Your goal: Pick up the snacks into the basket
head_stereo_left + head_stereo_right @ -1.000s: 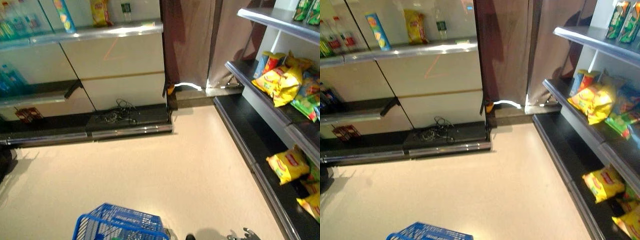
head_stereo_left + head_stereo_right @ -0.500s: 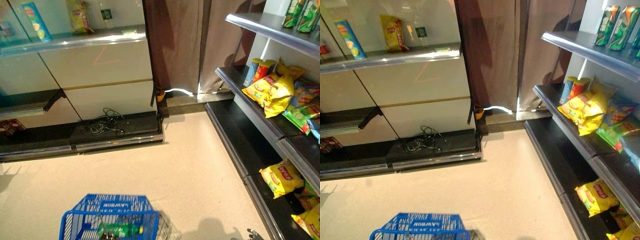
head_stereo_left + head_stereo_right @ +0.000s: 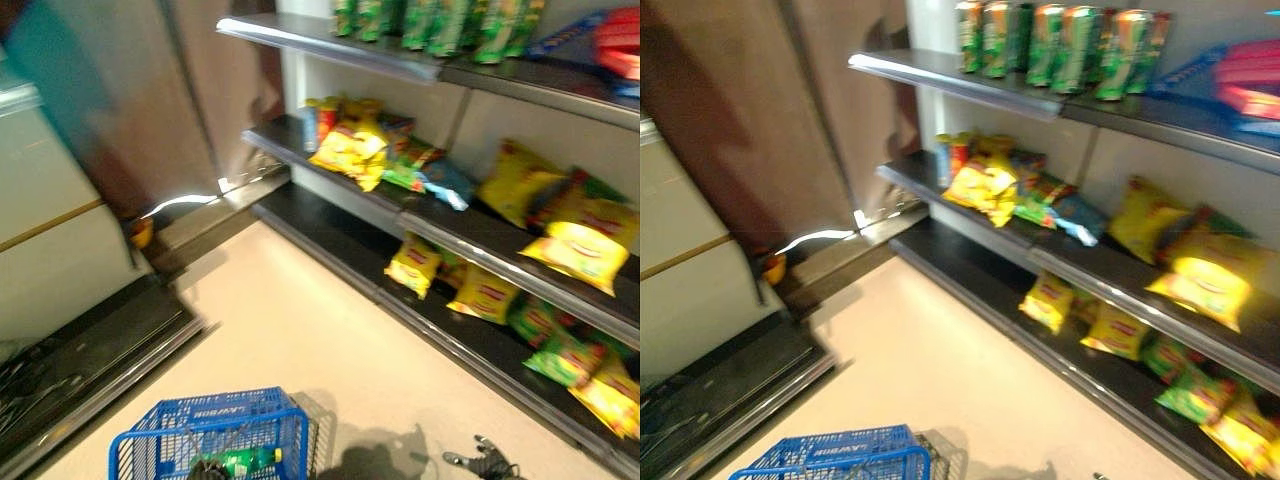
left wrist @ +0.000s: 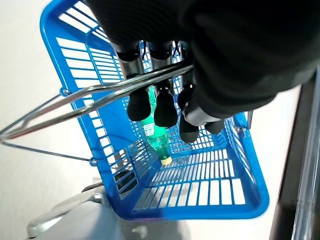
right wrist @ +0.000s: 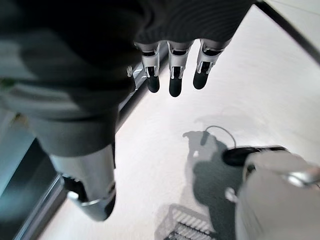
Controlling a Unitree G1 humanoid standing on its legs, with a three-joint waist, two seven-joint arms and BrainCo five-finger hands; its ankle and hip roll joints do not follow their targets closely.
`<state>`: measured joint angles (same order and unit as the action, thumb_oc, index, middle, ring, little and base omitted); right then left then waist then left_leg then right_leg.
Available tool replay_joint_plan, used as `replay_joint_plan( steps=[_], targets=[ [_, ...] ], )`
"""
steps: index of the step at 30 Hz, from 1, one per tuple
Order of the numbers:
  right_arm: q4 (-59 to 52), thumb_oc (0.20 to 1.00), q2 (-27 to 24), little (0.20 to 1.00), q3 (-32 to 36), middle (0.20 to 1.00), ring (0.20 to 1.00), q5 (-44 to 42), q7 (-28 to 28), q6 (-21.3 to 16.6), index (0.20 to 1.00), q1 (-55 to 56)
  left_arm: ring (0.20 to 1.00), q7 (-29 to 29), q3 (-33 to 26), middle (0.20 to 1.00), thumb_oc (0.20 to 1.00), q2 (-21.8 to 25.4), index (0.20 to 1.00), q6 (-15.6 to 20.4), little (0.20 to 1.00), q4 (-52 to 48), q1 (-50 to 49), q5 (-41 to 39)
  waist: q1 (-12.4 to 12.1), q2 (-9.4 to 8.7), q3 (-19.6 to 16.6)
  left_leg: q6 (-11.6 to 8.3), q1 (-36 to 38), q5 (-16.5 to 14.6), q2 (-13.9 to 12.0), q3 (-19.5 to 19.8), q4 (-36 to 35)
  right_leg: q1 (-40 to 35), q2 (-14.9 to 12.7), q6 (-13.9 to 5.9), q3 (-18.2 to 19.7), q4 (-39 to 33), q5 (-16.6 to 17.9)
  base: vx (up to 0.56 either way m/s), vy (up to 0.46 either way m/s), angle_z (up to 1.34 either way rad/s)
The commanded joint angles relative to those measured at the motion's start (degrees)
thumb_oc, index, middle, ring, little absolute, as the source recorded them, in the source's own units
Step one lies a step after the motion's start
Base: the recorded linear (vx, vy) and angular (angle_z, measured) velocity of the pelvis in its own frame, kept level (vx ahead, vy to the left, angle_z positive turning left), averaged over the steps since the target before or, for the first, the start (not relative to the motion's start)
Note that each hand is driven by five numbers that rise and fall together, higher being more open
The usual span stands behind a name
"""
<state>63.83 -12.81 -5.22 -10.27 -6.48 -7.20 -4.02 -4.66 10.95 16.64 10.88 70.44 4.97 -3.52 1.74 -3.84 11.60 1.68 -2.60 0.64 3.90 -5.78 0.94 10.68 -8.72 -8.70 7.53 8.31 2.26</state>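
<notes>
The view has swung round to the snack shelves (image 3: pixel 470 230); left hand (image 4: pixel 165 100) curled round the blue basket's (image 4: pixel 235 200) handle, right hand (image 5: pixel 172 70) slack, so steady up before reaching for the yellow bags (image 3: pixel 412 265) along the lower shelf's front edge.

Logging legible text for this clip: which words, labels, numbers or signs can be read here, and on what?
No text can be quoted.
Blue basket: white lettering on its front wall, too blurred to read.
Yellow snack bags: red logos, blurred, unreadable.
Green cans: print too blurred to read.
Green bottle: label too small to read.
</notes>
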Motion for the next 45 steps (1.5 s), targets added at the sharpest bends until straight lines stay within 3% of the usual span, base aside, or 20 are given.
replay_joint_plan(
  steps=[1,3,6,11,18,21,27,28,30,32,33,34,35,36,38,39,42,43,44,45],
  targets=[
    [-0.6,1.000,-4.4,1.000,-1.9,1.000,1.000,-0.9,-0.2,-1.6,1.000,-0.4,0.200,0.6,0.7,0.200,0.200,3.4,0.200,0.7,0.200,-1.6,-4.3,5.9,1.6,0.27,-1.9,-1.87,-5.2,-6.0,-1.8,4.3,7.0,0.8,1.2,-3.14,2.8,-3.4,3.3,0.00,0.107,-1.45],
    [0.1,1.000,-4.4,1.000,-1.2,1.000,1.000,-1.6,-0.1,-1.8,1.000,0.1,0.200,0.9,1.1,0.200,0.200,3.2,0.200,1.0,0.200,-1.7,-4.6,6.6,1.8,-0.24,-1.8,-1.56,-4.7,-7.2,-1.6,3.0,7.8,0.3,0.6,-3.37,3.4,-5.8,4.2,0.00,0.097,-0.91],
    [1.3,1.000,-4.3,1.000,-0.6,1.000,1.000,-1.7,0.0,-1.5,1.000,0.4,0.200,0.8,1.6,0.200,0.200,2.6,0.200,0.7,0.200,-1.9,-4.6,7.6,1.4,-0.05,-2.0,-1.48,-3.4,-7.9,-2.2,-0.1,6.8,0.1,-1.0,-3.38,-2.4,-7.9,4.5,-0.01,0.015,-0.97],
    [2.3,1.000,-4.3,1.000,-0.7,1.000,1.000,-1.8,0.1,-1.1,1.000,0.6,0.200,0.7,2.9,0.200,0.200,1.9,0.200,0.9,0.200,-2.5,-3.4,8.3,0.8,0.66,-2.0,-1.50,-2.7,-7.7,-2.5,-1.4,5.8,0.8,-1.2,-2.80,-6.0,-7.5,3.7,0.00,-0.064,-0.47],
    [2.0,1.000,-5.5,1.000,0.0,1.000,1.000,-2.9,0.3,-1.5,1.000,0.9,0.200,1.0,5.4,0.200,0.200,1.3,0.200,0.8,0.200,-2.3,-1.7,10.6,1.0,3.10,-2.6,-3.33,-1.9,-5.9,-3.7,0.8,3.8,-0.6,-0.6,-1.33,-9.3,-6.0,0.7,0.06,-0.148,0.14],
    [0.8,1.000,-5.9,1.000,0.0,1.000,1.000,-3.7,0.5,-1.9,1.000,1.1,0.200,1.2,5.7,0.200,0.200,2.0,0.200,0.8,0.200,-3.3,-1.5,10.3,1.8,4.46,-2.5,-4.55,-1.4,-4.9,-5.4,2.0,3.3,0.1,0.9,-0.28,-9.6,-1.1,-2.7,0.06,-0.134,0.18],
    [0.7,1.000,-6.0,1.000,-0.3,1.000,1.000,-4.4,0.8,-2.3,1.000,1.8,0.200,0.8,4.9,0.200,0.200,2.4,0.200,0.5,0.200,-2.9,-1.1,9.5,2.3,4.41,-2.4,-6.66,-1.4,-4.4,-8.0,4.2,6.1,-0.9,3.2,1.78,-9.5,0.9,-6.0,0.10,-0.232,0.18],
    [1.1,1.000,-6.2,1.000,-0.4,1.000,1.000,-4.8,0.8,-2.4,1.000,2.2,0.200,0.9,4.5,0.200,0.200,2.3,0.200,0.4,0.200,-3.5,-1.4,8.6,1.8,3.88,-1.8,-7.62,-3.3,-2.0,-9.1,4.8,12.3,-3.0,4.3,3.05,-9.8,0.3,-6.7,0.12,-0.305,0.29],
    [1.1,1.000,-6.2,1.000,-0.5,1.000,1.000,-4.9,0.8,-2.5,1.000,2.4,0.200,0.7,4.0,0.200,0.200,2.2,0.200,0.3,0.200,-3.7,-1.5,7.9,1.5,3.58,-1.3,-7.91,-4.8,0.0,-9.5,5.8,16.6,-4.2,5.0,3.81,-10.0,-0.2,-6.7,0.07,-0.256,0.35],
    [0.9,1.000,-6.6,1.000,-1.2,1.000,1.000,-4.6,0.6,-2.6,1.000,2.6,0.200,0.3,3.5,0.200,0.200,2.1,0.200,0.4,0.200,-4.1,-1.5,6.7,-0.2,2.16,0.5,-7.38,-9.4,2.6,-6.8,10.2,28.4,-5.9,5.2,4.98,-9.1,-0.9,-6.1,0.03,-0.252,0.30],
    [0.9,1.000,-6.6,1.000,-1.2,1.000,1.000,-4.6,0.6,-2.6,1.000,2.6,0.200,0.3,3.5,0.200,0.200,2.1,0.200,0.4,0.200,-4.1,-1.5,6.7,-0.2,2.16,0.5,-7.38,-9.4,2.6,-6.8,10.2,28.4,-5.9,5.2,4.98,-9.1,-0.9,-6.1,0.01,-0.323,0.00],
    [0.0,1.000,-7.3,1.000,-1.9,1.000,1.000,-3.8,1.2,-2.3,1.000,2.5,0.200,-0.4,1.8,0.200,0.200,1.9,0.200,0.2,0.200,-3.6,-2.0,5.5,-1.8,-1.68,1.8,-5.24,-16.1,-2.7,-2.2,10.5,54.0,-7.2,3.7,6.21,-7.3,-1.7,-5.4,0.00,-0.231,-0.25],
    [0.0,1.000,-7.3,1.000,-1.9,1.000,1.000,-3.8,1.2,-2.3,1.000,2.5,0.200,-0.4,1.8,0.200,0.200,1.9,0.200,0.2,0.200,-3.6,-2.0,5.5,-1.7,-1.81,1.6,-5.23,-16.4,-2.5,-2.1,10.5,53.9,-6.9,3.6,6.20,-7.4,-1.7,-5.3,0.06,-0.312,-0.38],
    [-0.1,1.000,-7.3,1.000,-1.6,1.000,1.000,-3.8,1.0,-1.8,1.000,2.6,0.200,-1.0,0.9,0.200,0.200,1.7,0.200,0.2,0.200,-3.1,-2.0,4.6,-2.3,-3.24,1.2,-4.69,-21.1,-4.7,0.5,10.0,63.5,-7.6,3.1,6.40,-6.0,-2.0,-5.2,0.06,-0.080,-0.49],
    [0.2,1.000,-7.2,1.000,-1.5,1.000,1.000,-3.8,1.0,-1.6,1.000,2.6,0.200,-0.9,0.8,0.200,0.200,1.7,0.200,0.4,0.200,-3.2,-2.1,4.3,-2.5,-3.17,0.9,-4.72,-22.5,-5.0,2.1,10.2,64.7,-7.8,3.3,6.26,-5.2,-2.1,-4.9,0.10,-0.037,-0.51],
    [0.6,1.000,-7.2,1.000,-1.6,1.000,1.000,-3.6,1.0,-1.3,1.000,2.6,0.200,-0.9,0.9,0.200,0.200,1.6,0.200,0.4,0.200,-3.3,-2.3,4.5,-2.6,-2.76,0.8,-4.64,-23.4,-5.6,3.5,10.4,63.2,-8.2,3.6,6.13,-4.5,-1.8,-5.0,0.15,0.010,-0.50],
    [0.5,1.000,-6.9,1.000,-2.3,1.000,1.000,-3.2,1.2,-1.3,1.000,2.5,0.200,-0.9,1.3,0.200,0.200,1.8,0.200,0.6,0.200,-3.7,-2.7,4.7,-3.2,-1.87,0.9,-4.65,-25.9,-4.4,2.8,10.6,52.1,-9.4,4.5,5.82,-3.9,-1.8,-6.1,0.21,0.037,-0.35],
    [1.0,1.000,-6.8,1.000,-2.2,1.000,1.000,-3.1,0.6,-1.6,1.000,2.1,0.200,-0.6,1.6,0.200,0.200,1.7,0.200,0.7,0.200,-3.7,-3.0,5.1,-4.3,0.34,0.4,-4.61,-23.3,-2.4,1.8,12.1,32.7,-10.0,7.1,5.74,-4.0,-1.8,-7.4,0.23,0.067,0.06],
    [1.1,1.000,-6.8,1.000,-2.2,1.000,1.000,-3.1,0.6,-1.6,1.000,2.2,0.200,-0.6,1.6,0.200,0.200,1.6,0.200,0.7,0.200,-3.7,-3.1,5.1,-4.4,0.08,0.7,-4.59,-22.4,-2.2,2.0,11.9,32.0,-10.5,6.8,5.75,-3.9,-1.9,-7.5,0.27,0.091,-0.08],
    [0.9,1.000,-6.9,1.000,-2.3,1.000,1.000,-3.1,0.5,-1.8,1.000,2.0,0.200,-0.5,1.8,0.200,0.200,1.6,0.200,0.6,0.200,-3.9,-3.3,5.3,-5.0,0.91,0.8,-4.88,-20.8,-0.7,2.1,13.2,24.5,-11.1,8.0,5.66,-3.6,-2.0,-8.2,0.17,0.061,-0.35]
  ],
)
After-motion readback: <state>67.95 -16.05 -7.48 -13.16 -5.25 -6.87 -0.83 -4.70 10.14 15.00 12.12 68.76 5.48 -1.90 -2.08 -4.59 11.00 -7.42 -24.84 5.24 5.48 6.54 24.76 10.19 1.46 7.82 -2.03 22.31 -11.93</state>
